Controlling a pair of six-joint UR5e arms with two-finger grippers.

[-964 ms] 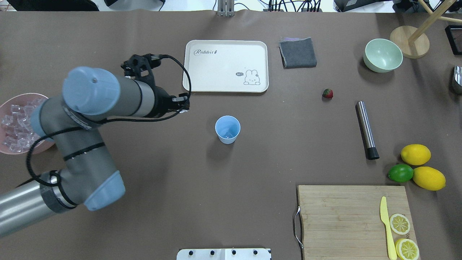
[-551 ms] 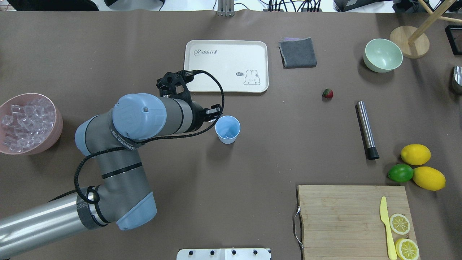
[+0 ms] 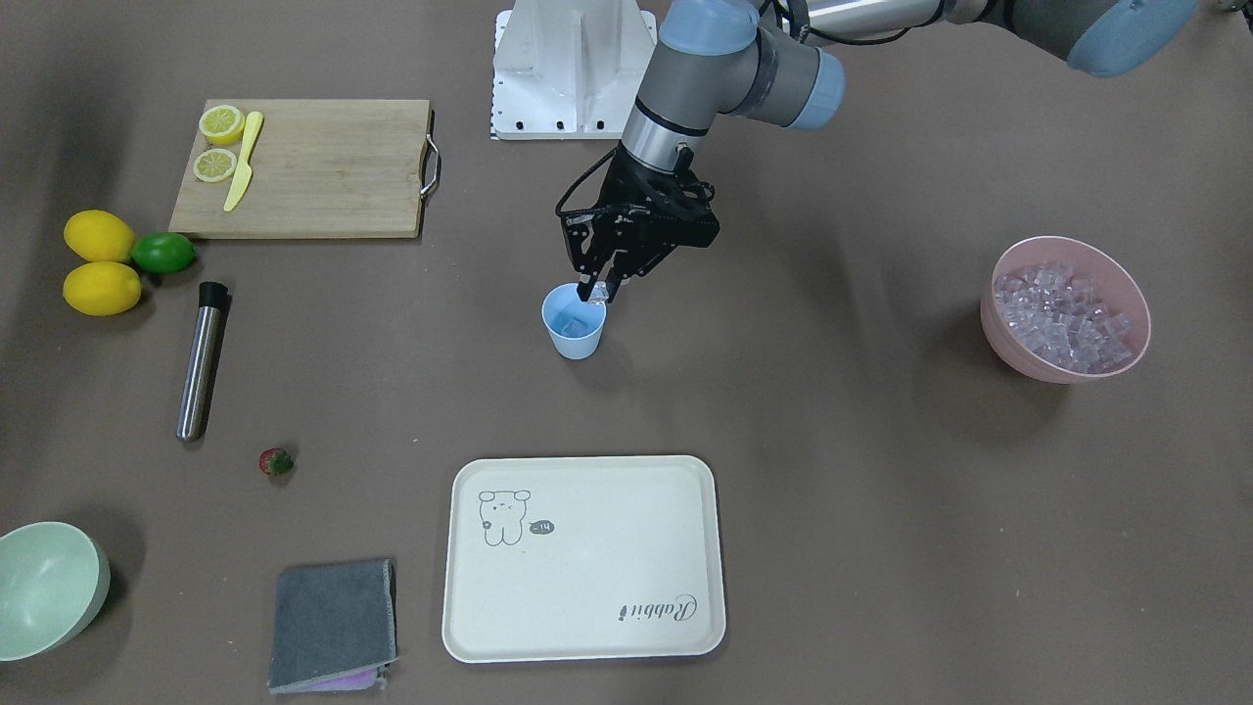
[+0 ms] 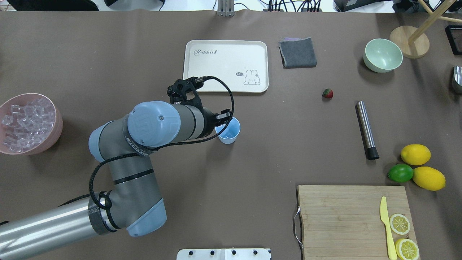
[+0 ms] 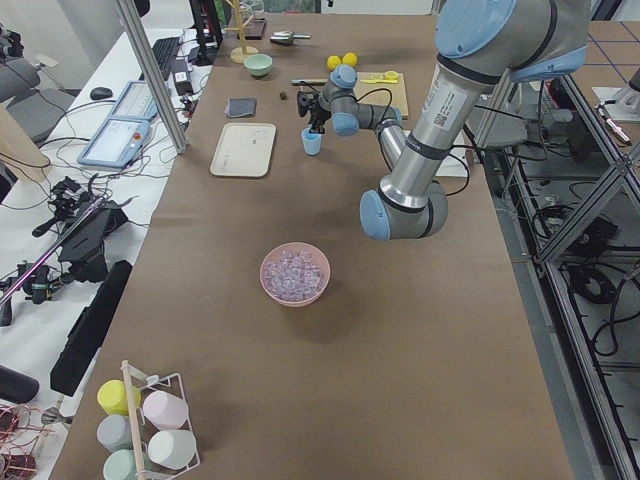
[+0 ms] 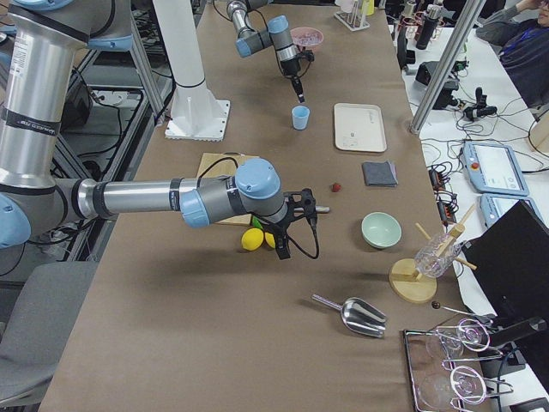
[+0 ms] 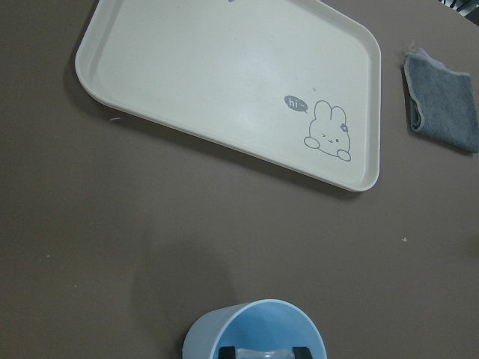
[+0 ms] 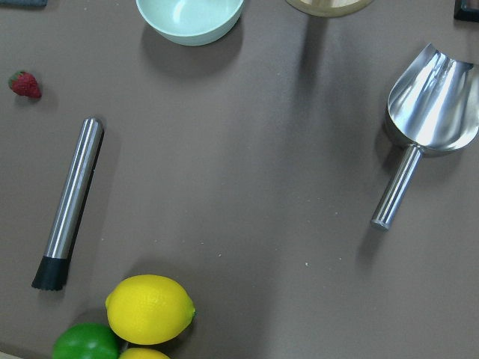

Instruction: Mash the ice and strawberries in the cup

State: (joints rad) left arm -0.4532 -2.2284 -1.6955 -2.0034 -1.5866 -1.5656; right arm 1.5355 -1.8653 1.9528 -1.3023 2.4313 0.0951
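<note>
Light-blue cup (image 3: 573, 333) stood mid-table, some ice (image 3: 571, 321) inside. Left gripper (image 3: 595, 291) hung just over rim, jaws nearly closed, pinching clear ice cube (image 3: 593, 292). Step looked like ice loading; next move called for release over cup. Strawberry (image 3: 276, 461) lay well apart, near muddler (image 3: 199, 362). Right gripper (image 6: 287, 233) jaws: could not tell.

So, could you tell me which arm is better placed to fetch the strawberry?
Right, probably: the right gripper hovers by the lemons, nearer the strawberry; the left gripper holds an ice cube over the cup.
</note>
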